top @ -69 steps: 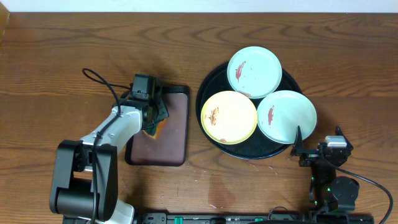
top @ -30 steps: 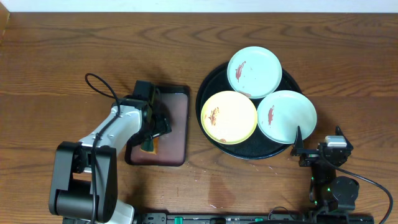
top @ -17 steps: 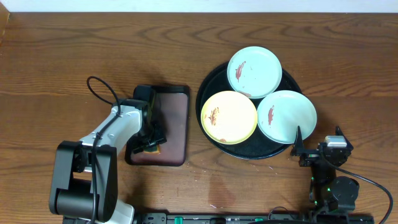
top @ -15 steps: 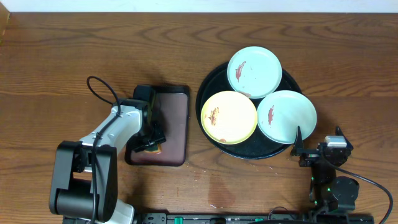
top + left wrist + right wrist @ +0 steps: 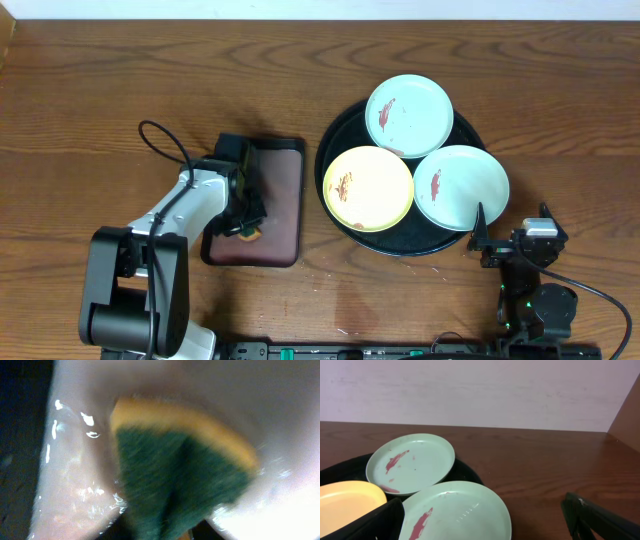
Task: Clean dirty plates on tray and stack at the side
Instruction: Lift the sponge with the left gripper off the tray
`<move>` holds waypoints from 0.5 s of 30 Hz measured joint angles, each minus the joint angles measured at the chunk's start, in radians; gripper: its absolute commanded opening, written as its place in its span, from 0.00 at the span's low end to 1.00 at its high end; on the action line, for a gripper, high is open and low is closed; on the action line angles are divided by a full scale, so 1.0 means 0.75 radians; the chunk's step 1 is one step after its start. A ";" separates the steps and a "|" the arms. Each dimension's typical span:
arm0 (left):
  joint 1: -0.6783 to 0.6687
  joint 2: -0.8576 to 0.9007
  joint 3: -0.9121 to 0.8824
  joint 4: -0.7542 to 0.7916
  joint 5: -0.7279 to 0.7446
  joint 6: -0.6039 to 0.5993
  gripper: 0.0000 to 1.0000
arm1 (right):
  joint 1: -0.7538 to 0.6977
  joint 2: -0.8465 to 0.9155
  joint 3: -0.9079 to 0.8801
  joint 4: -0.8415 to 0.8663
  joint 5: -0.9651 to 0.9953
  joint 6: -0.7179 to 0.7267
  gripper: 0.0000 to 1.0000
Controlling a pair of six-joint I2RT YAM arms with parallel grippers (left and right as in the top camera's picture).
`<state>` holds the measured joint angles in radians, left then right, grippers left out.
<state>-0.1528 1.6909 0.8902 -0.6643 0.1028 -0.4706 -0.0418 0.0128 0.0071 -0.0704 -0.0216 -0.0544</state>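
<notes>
Three plates lie on the round black tray (image 5: 329, 137): a mint plate (image 5: 408, 115) at the back, a yellow plate (image 5: 368, 188) at front left and a mint plate (image 5: 461, 187) at front right. All carry reddish smears. My left gripper (image 5: 244, 222) is loosening around a green and yellow sponge (image 5: 247, 235) and holds it down on the maroon tray (image 5: 282, 195). In the left wrist view the sponge (image 5: 180, 475) fills the middle of the frame. My right gripper (image 5: 512, 216) is open and empty, just in front of the near mint plate (image 5: 457, 512).
The maroon tray's wet surface (image 5: 82, 465) glistens around the sponge. In the right wrist view the far mint plate (image 5: 412, 462), the yellow plate (image 5: 347, 502) and the black tray (image 5: 470, 474) show. Bare wooden table (image 5: 560, 110) lies right of the black tray.
My left gripper has slid with the sponge from the back of the maroon tray to its front left part. The right arm and the plates have not moved.
</notes>
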 measured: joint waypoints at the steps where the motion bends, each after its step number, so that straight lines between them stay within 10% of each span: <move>1: -0.001 -0.001 0.001 0.026 0.000 -0.001 0.77 | 0.000 0.000 0.000 0.000 0.000 0.000 0.99; 5: 0.001 -0.005 0.002 0.122 -0.007 -0.004 0.77 | 0.000 0.000 0.000 0.000 -0.001 -0.001 0.99; 10: 0.002 -0.005 0.002 0.168 -0.011 -0.003 0.49 | 0.000 0.000 0.000 0.001 0.000 0.000 0.99; 15: 0.002 -0.004 0.002 0.137 -0.009 0.000 0.50 | 0.000 0.000 0.000 0.000 0.000 0.000 0.99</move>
<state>-0.1516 1.6878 0.8913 -0.5617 0.0963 -0.4706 -0.0418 0.0128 0.0071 -0.0704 -0.0216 -0.0544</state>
